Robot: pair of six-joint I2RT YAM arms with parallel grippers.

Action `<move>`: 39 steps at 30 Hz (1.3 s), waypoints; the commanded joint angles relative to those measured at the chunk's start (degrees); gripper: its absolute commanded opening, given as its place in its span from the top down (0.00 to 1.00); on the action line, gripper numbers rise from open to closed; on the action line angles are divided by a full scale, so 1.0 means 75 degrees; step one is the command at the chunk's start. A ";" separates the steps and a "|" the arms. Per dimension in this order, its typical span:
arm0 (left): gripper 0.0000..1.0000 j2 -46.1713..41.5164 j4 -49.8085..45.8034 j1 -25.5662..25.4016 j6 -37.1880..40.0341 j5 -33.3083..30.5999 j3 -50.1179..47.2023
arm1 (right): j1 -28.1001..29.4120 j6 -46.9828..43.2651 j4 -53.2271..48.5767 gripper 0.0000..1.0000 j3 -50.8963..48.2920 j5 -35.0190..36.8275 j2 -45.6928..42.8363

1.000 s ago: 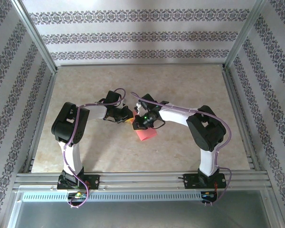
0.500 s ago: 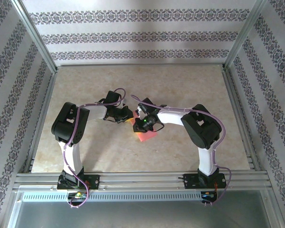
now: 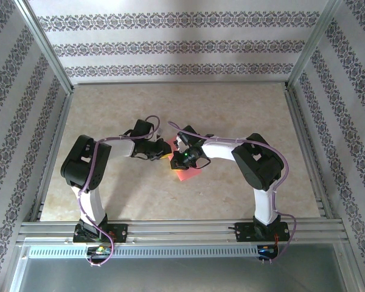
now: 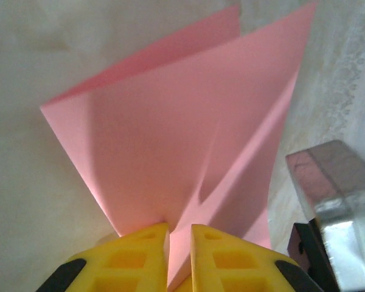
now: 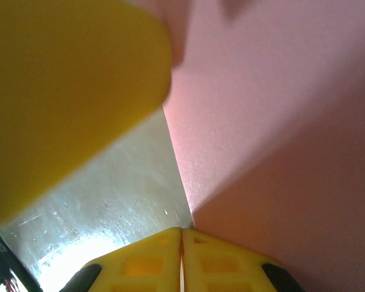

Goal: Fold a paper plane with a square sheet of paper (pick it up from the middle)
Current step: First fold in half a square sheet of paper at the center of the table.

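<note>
The square sheet of paper [image 3: 188, 174] is pink-red, folded over with creases, and lies at mid-table under both wrists. In the left wrist view the sheet of paper [image 4: 170, 140] fans out in two layers from my left gripper [image 4: 179, 226], whose yellow fingers stand a sliver apart with a paper fold between them. My left gripper [image 3: 164, 153] meets the right gripper [image 3: 177, 159] over the sheet's far left corner. My right gripper [image 5: 181, 230] is shut, and the edge of the paper [image 5: 280, 121] runs down into its seam. A paper plane is out of view.
A yellow finger of the left gripper [image 5: 67, 91] looms close in the right wrist view. A silver and black part of the right arm [image 4: 334, 201] sits just right of the paper. Aluminium rails [image 3: 295, 146] and patterned walls enclose the beige table [image 3: 109, 109].
The right arm's elbow swung inward and its wrist slid slightly left over the paper. The left arm's upper link then leaned further left. Both grippers stayed at the sheet.
</note>
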 commanded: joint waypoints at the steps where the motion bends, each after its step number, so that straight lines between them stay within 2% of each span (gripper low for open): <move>1: 0.83 0.0033 0.0238 -0.0124 -0.0024 0.0069 -0.0122 | -0.0093 0.0106 -0.0119 0.89 -0.0130 0.0302 0.0329; 10: 0.84 0.0326 -0.0940 -0.0037 0.0634 -0.1045 0.0433 | -0.0100 0.0106 -0.0183 0.89 -0.0247 0.0327 0.0301; 23: 0.86 0.0656 -0.1182 -0.0007 0.0709 -0.1188 0.0430 | -0.0030 0.0001 -0.0036 0.88 -0.0642 -0.0510 -0.0450; 39: 0.85 0.0546 -0.1307 -0.0007 0.0843 -0.1074 0.0668 | 0.0273 0.0084 -0.0150 0.87 -0.1762 -0.0448 -0.1199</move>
